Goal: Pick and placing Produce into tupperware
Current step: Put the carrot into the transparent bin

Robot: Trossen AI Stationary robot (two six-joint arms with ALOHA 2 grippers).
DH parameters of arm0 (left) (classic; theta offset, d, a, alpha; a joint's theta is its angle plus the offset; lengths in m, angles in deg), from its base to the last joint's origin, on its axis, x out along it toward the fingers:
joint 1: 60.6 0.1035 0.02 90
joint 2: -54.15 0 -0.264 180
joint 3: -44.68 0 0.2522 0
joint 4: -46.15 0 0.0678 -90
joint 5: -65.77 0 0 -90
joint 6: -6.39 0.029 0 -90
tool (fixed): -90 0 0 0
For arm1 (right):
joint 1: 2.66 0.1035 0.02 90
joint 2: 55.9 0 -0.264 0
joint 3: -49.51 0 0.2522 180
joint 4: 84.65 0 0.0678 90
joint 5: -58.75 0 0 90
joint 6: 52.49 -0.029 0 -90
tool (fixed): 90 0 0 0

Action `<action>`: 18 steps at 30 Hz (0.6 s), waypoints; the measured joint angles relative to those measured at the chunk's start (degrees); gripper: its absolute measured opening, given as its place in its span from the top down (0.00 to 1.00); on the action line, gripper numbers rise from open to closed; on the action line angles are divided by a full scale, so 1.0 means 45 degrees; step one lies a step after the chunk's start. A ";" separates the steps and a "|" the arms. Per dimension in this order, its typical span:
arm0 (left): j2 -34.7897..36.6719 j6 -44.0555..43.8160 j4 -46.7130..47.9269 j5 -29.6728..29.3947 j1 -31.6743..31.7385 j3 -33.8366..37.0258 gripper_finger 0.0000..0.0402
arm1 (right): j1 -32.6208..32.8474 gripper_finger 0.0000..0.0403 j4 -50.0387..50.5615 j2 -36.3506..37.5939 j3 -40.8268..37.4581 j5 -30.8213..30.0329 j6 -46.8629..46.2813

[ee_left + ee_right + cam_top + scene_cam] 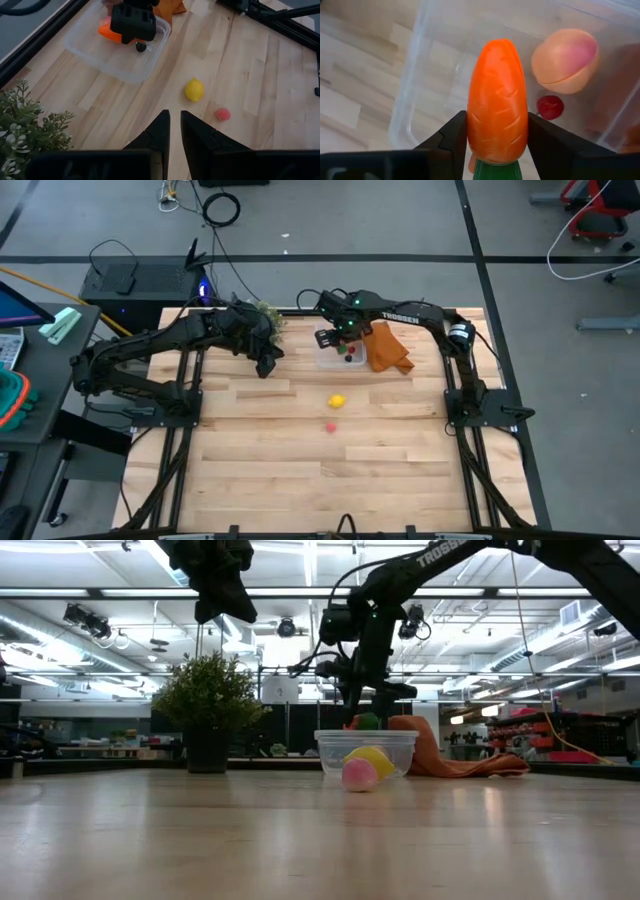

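The carrot (497,102) is gripped between the fingers of the right hand (497,135) and is held just above the open tupperware (340,352), presumably so that it can be dropped inside. A peach-pink fruit (565,60) and a small red piece (550,106) are already contained there. The lemon (337,401) and a pink fruit (330,426) are left on the bench (300,470). The left hand (172,131) is kept raised near the plant (265,318), nearly clenched and empty.
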 joint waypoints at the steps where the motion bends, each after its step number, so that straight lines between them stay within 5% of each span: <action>1: 0.0003 0.0005 -0.0008 0.0000 0.0000 0.0000 0.87 | -0.0022 0.64 -0.0028 0.0001 0.0000 -0.0002 -0.0206; 18: -0.0001 0.0000 0.0000 0.0001 0.0000 0.0000 0.87 | 0.0010 0.65 0.0082 -0.0696 0.0000 0.0599 -0.1697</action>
